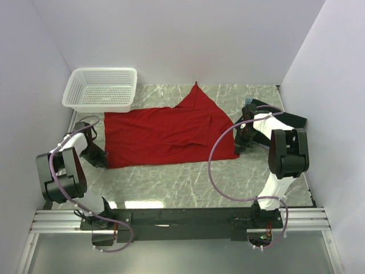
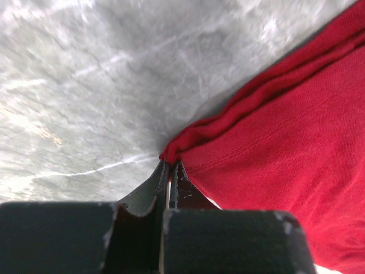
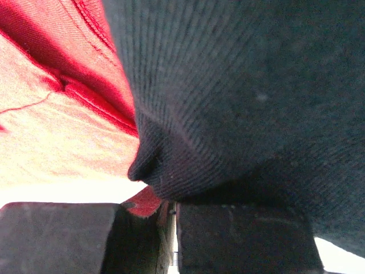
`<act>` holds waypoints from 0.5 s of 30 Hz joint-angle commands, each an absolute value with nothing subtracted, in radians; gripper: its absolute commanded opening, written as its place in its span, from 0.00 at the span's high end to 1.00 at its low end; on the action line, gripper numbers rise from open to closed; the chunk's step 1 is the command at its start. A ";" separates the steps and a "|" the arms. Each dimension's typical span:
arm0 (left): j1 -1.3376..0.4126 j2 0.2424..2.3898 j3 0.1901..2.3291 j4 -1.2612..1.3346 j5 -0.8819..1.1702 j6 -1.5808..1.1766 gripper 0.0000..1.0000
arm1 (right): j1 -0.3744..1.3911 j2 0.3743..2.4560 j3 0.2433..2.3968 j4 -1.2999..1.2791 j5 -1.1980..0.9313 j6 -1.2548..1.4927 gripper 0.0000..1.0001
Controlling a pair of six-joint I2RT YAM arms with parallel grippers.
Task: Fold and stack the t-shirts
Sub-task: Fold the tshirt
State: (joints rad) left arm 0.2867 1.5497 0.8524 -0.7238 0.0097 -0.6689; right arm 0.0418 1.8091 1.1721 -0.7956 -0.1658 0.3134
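Observation:
The red t-shirt (image 1: pixel 165 134) lies spread flat on the marble table, with one corner pointing to the back. My left gripper (image 1: pixel 102 158) is at its near left corner. In the left wrist view the jaws (image 2: pixel 170 166) are shut on that corner of the red cloth (image 2: pixel 285 142). My right gripper (image 1: pixel 242 142) is at the shirt's right edge, shut on a bit of red cloth (image 3: pixel 142 202). The black t-shirt (image 1: pixel 288 120) lies at the right and hangs over the right fingers (image 3: pixel 256 85). A bit of a light blue shirt is in view under the black one.
A white mesh basket (image 1: pixel 101 88) stands at the back left corner. White walls close in the table on three sides. Bare marble (image 1: pixel 188 182) lies between the shirt and the arm bases.

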 commanded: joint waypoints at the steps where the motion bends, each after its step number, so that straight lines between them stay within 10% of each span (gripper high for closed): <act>1: 0.293 1.571 0.884 -0.701 -0.087 -0.630 0.99 | 0.044 1.802 1.177 -0.810 -0.160 0.296 1.00; 15: 0.307 1.407 0.896 -0.853 -0.012 -0.664 1.00 | 0.044 1.775 1.200 -0.887 -0.075 0.310 1.00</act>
State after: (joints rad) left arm 0.2996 1.4822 0.8925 -0.8005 -0.0231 -0.6495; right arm 0.0433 1.8091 1.1725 -0.8284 -0.1345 0.3130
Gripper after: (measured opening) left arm 0.022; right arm 0.007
